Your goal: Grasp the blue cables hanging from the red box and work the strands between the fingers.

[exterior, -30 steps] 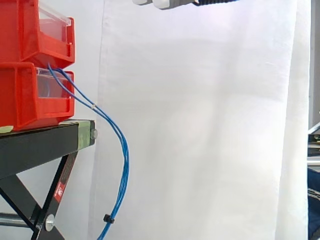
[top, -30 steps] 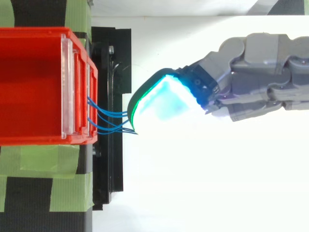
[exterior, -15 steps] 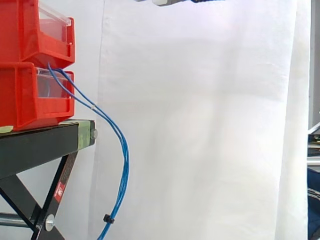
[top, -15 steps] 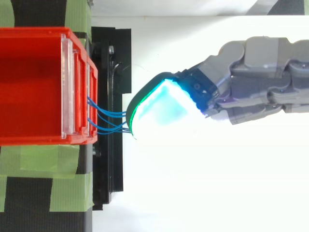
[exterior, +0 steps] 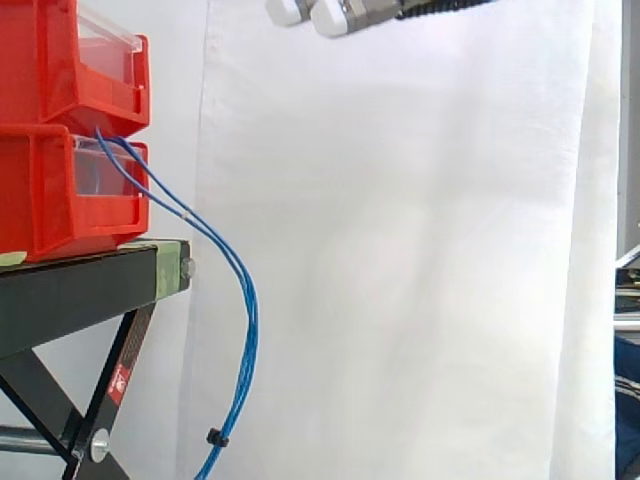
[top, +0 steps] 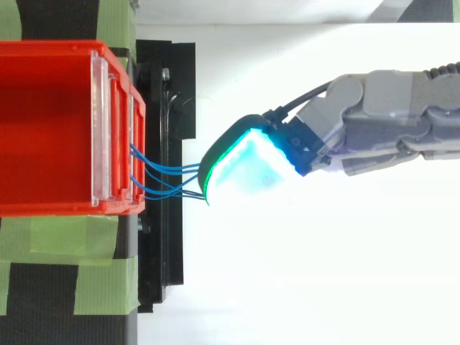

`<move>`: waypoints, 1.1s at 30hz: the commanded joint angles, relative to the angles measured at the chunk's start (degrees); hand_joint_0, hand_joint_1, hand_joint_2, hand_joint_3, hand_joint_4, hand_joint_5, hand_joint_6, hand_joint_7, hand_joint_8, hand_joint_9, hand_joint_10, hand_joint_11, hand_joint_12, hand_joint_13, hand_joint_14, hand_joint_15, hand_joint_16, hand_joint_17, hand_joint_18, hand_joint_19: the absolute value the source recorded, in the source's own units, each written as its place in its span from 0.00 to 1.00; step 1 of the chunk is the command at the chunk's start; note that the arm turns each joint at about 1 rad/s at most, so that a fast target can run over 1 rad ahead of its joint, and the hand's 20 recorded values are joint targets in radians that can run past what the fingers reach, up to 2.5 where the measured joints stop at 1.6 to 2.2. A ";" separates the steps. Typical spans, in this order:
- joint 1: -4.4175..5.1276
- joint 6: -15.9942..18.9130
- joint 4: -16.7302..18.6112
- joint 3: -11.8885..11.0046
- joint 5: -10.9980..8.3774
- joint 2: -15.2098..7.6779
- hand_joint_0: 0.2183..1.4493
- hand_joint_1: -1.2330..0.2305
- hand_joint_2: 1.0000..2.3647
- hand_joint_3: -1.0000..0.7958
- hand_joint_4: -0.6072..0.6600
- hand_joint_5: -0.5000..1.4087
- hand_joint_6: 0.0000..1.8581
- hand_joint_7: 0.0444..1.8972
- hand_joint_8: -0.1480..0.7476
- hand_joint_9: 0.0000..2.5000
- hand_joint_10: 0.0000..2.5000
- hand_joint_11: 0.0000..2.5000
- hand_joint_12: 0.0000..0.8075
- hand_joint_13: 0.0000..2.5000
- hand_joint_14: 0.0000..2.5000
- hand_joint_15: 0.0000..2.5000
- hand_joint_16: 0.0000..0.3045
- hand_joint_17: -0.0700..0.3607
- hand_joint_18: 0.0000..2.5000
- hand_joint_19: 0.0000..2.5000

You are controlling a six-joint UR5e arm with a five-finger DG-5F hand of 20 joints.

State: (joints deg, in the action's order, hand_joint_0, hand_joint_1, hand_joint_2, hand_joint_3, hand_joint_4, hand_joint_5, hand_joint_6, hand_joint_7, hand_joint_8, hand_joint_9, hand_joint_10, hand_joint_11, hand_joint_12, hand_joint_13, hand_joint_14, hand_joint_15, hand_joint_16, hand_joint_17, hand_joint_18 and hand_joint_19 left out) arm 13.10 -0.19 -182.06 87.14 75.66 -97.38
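Several thin blue cables (exterior: 243,300) leave the lower red bin (exterior: 45,205), sag past the stand's edge and drop to a black tie (exterior: 214,437) near the floor. From above, the same cables (top: 164,169) run rightward out of the bin's front. My hand (exterior: 345,14) hovers high above them at the top edge of the side view, apart from the strands. In the top view the hand (top: 381,133) reaches in from the right with straight fingers, and its cyan-glowing fingertips (top: 244,162) cover the cables' far ends. It holds nothing.
A second red bin (exterior: 60,55) is stacked on the lower one. Both stand on a black stand (exterior: 90,280) with green tape (top: 65,241) and crossed legs. A white curtain (exterior: 420,260) hangs behind.
The hand rose slightly, then came down again and now sits a little lower and further right in the side view. From above, its fingertips drew back slightly from the bin.
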 commanded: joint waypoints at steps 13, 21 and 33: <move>0.09 0.10 7.07 11.20 -2.97 0.00 0.45 0.50 0.00 0.01 0.66 0.10 0.01 0.43 0.52 0.04 0.00 0.13 0.45 0.00 0.00 0.09 0.21 0.50 0.00 0.11; 0.70 0.62 23.06 22.89 -8.77 0.00 0.45 0.50 0.00 0.01 0.66 0.10 0.01 0.42 0.51 0.03 0.00 0.12 0.45 0.00 0.00 0.09 0.21 0.50 0.00 0.10; 2.20 -2.45 29.66 26.59 -15.19 -0.18 0.42 0.51 0.00 0.00 0.64 0.08 0.00 0.39 0.48 0.00 0.00 0.05 0.44 0.00 0.00 0.07 0.22 0.52 0.00 0.08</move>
State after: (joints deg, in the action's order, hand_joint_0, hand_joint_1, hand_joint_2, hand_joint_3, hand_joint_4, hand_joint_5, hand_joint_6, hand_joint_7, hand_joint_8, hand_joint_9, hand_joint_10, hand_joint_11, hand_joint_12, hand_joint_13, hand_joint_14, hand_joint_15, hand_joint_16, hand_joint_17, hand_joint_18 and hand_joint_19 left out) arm 14.79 -1.83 -153.82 113.36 61.81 -97.45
